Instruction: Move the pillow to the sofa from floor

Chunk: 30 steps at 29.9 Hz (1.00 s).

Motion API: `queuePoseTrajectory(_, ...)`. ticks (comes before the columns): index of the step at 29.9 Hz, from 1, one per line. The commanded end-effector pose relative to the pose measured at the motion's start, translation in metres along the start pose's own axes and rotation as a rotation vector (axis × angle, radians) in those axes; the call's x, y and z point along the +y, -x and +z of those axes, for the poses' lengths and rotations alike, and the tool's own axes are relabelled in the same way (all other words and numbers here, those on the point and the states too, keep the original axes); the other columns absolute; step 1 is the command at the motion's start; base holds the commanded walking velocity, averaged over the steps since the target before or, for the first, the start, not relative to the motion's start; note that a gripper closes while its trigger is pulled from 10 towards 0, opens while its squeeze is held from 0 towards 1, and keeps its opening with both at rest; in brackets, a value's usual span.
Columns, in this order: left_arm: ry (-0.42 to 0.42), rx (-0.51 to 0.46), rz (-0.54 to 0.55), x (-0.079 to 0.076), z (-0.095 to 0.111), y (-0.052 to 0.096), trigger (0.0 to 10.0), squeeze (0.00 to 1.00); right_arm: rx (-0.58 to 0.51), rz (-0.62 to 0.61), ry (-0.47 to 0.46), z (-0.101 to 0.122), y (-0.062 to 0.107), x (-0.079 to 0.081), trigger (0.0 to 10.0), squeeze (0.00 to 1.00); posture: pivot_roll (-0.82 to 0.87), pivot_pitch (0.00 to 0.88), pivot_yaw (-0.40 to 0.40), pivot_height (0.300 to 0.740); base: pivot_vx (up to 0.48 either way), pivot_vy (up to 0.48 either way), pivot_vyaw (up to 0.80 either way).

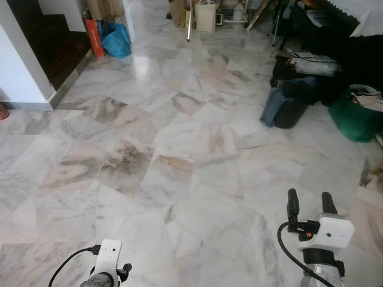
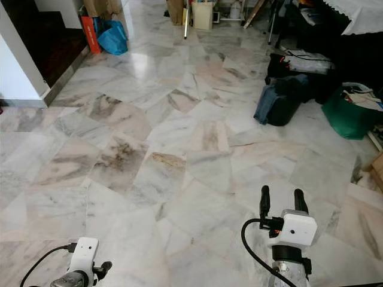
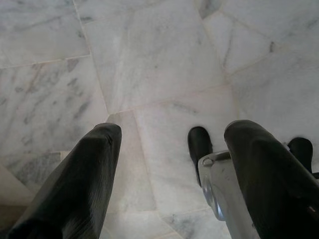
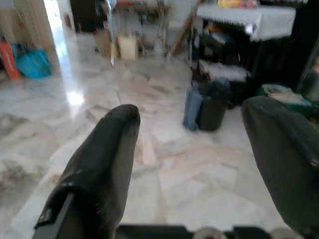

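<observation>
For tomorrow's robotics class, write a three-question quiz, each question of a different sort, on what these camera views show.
1. True or false: the right gripper is shut on a pillow.
2. What colour is the bag beside the orange item? A red, B blue, C white.
3. Fill in: the left gripper points down at the ____ floor.

Key: 1 false, its fingers stand apart and empty; 2 B; 3 marble.

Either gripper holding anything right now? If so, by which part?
Nothing held. The right gripper is raised over the marble floor with fingers apart and empty; the left gripper points down at the floor, fingers also apart and empty.
</observation>
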<state>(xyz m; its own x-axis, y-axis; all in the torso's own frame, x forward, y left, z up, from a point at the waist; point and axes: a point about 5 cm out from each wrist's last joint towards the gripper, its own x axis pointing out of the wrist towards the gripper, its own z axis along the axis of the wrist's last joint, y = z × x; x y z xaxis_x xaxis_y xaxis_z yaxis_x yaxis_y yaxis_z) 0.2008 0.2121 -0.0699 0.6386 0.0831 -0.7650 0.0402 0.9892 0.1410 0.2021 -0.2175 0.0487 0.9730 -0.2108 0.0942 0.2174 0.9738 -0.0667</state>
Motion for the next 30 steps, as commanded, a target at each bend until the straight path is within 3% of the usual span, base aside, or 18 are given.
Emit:
queuePoseTrajectory(1, 0.014, 0.017, 0.001, 0.000, -0.003, 0.000, 10.0, 0.00, 0.064, -0.019, 0.031, -0.012, -0.007, -0.006, 10.0, 0.00, 0.03, 0.027, 0.007, 0.740, 0.000, 0.000, 0.00)
queuePoseTrajectory(4, 0.022, 0.012, 0.001, -0.001, -0.002, 0.000, 10.0, 0.00, 0.137, -0.050, 0.032, -0.025, -0.017, -0.014, 10.0, 0.00, 0.03, 0.027, 0.006, 0.740, 0.000, 0.000, 0.00)
queuePoseTrajectory(6, 0.024, 0.011, 0.001, -0.002, -0.001, 0.000, 10.0, 0.00, 0.292, -0.074, 0.022, -0.049, -0.024, -0.021, 10.0, 0.00, 0.04, 0.028, 0.004, 0.740, 0.000, 0.000, 0.00)
queuePoseTrajectory(7, 0.024, 0.011, 0.001, -0.002, -0.001, 0.000, 10.0, 0.00, 0.292, -0.074, 0.022, -0.049, -0.024, -0.021, 10.0, 0.00, 0.04, 0.028, 0.004, 0.740, 0.000, 0.000, 0.00)
queuePoseTrajectory(9, 0.028, 0.010, 0.002, -0.003, -0.001, 0.000, 10.0, 0.00, 0.448, -0.071, 0.028, -0.068, -0.021, -0.022, 10.0, 0.00, 0.04, 0.028, 0.003, 0.740, 0.000, 0.000, 0.00)
queuePoseTrajectory(10, 0.032, 0.009, 0.003, -0.003, 0.000, 0.000, 10.0, 0.00, 0.559, -0.061, 0.046, -0.081, -0.013, -0.021, 10.0, 0.00, 0.04, 0.027, 0.002, 0.740, 0.000, 0.000, 0.00)
queuePoseTrajectory(11, 0.032, 0.009, 0.003, -0.003, 0.000, 0.000, 10.0, 0.00, 0.559, -0.061, 0.046, -0.081, -0.013, -0.021, 10.0, 0.00, 0.04, 0.027, 0.002, 0.740, 0.000, 0.000, 0.00)
queuePoseTrajectory(12, 0.034, 0.009, 0.004, -0.003, 0.000, -0.001, 10.0, 0.00, 0.630, -0.055, 0.059, -0.089, -0.007, -0.020, 10.0, 0.00, 0.04, 0.027, 0.002, 0.740, 0.000, 0.000, 0.00)
queuePoseTrajectory(14, 0.041, 0.009, 0.004, -0.003, 0.000, 0.000, 10.0, 0.00, 0.845, -0.012, 0.070, -0.115, 0.027, -0.012, 10.0, 0.00, 0.06, 0.032, 0.003, 0.740, 0.000, 0.000, 0.00)
queuePoseTrajectory(17, 0.041, 0.012, 0.000, -0.003, -0.001, 0.000, 10.0, 0.00, 0.975, 0.038, 0.075, -0.129, 0.054, -0.004, 10.0, 0.00, 0.06, 0.034, 0.005, 0.740, 0.000, 0.000, 0.00)
queuePoseTrajectory(20, 0.043, 0.013, 0.001, -0.002, -0.002, 0.000, 10.0, 0.00, 1.035, 0.032, 0.010, -0.136, 0.068, 0.001, 10.0, 0.00, 0.07, 0.040, 0.010, 0.740, 0.000, 0.000, 0.00)
queuePoseTrajectory(25, 0.042, 0.018, 0.001, 0.000, -0.002, 0.000, 10.0, 0.00, 1.057, 0.082, -0.013, -0.138, 0.072, 0.010, 10.0, 0.00, 0.06, 0.044, 0.014, 0.740, 0.000, 0.000, 0.00)
queuePoseTrajectory(30, 0.045, 0.021, 0.000, 0.000, -0.003, 0.000, 10.0, 0.00, 1.084, 0.067, -0.010, -0.139, 0.076, 0.003, 10.0, 0.00, 0.07, 0.042, 0.009, 0.740, 0.000, 0.000, 0.00)
